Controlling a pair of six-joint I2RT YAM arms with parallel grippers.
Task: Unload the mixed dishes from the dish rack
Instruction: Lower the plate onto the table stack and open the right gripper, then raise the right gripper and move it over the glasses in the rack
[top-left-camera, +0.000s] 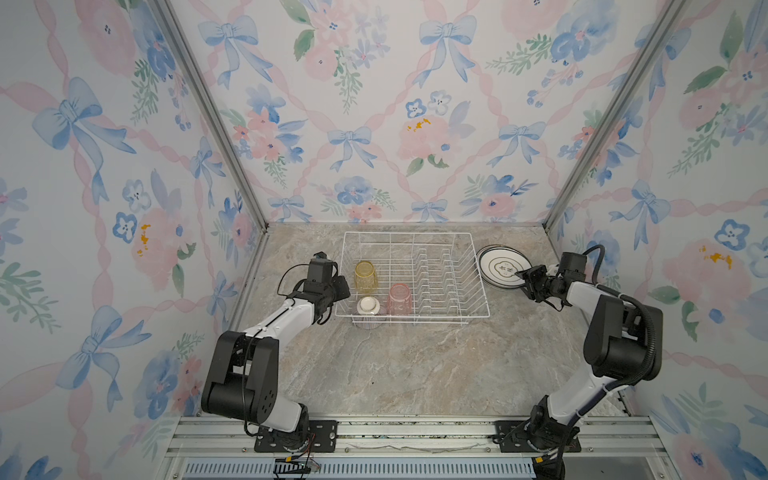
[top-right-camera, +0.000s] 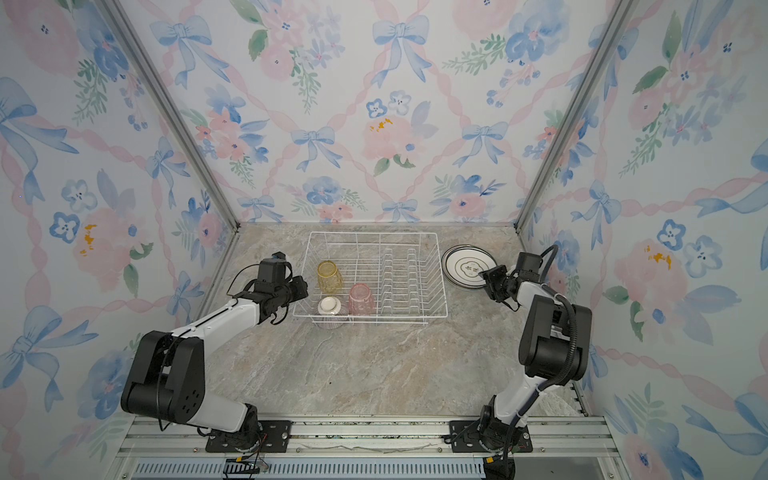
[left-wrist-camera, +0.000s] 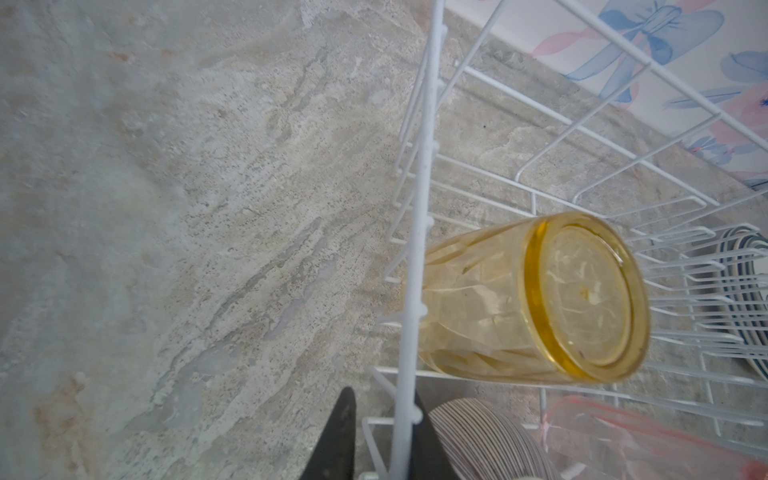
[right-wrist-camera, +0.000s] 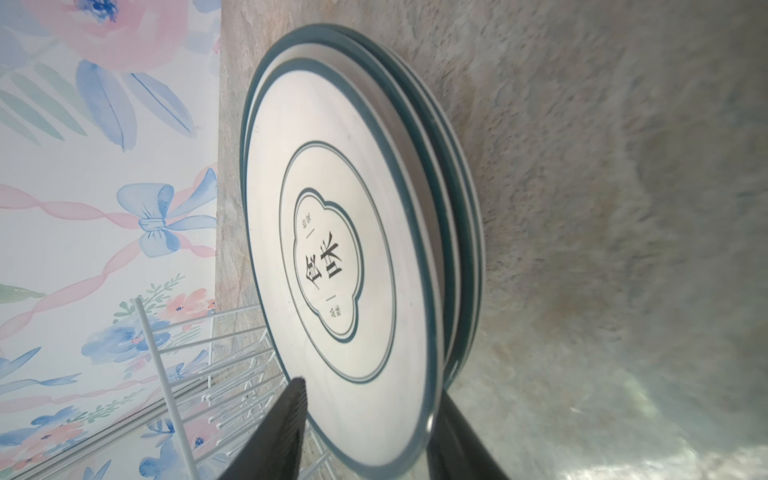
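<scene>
Plates (top-left-camera: 496, 266) sit stacked centre right in both top views, beside the dish rack (top-left-camera: 409, 233). The yellow tumbler (top-left-camera: 365, 275), pink tumbler (top-left-camera: 400, 298) and bowl (top-left-camera: 368, 306) wait inside, lower left.

Left wrist view, bottom edge: the left gripper (left-wrist-camera: 382, 411) is narrow astride the rack's rim, probably steadying it.

Right wrist view, bottom: the right gripper (right-wrist-camera: 374, 390) is parted around the top plate's edge, gripping nothing.

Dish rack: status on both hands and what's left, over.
Left hand part open astride dish rack rim; right hand open around edge of top plate. Plate stack on table beside rack. Yellow tumbler, pink tumbler, striped bowl inside, upside down. No obstruction seen.
</scene>
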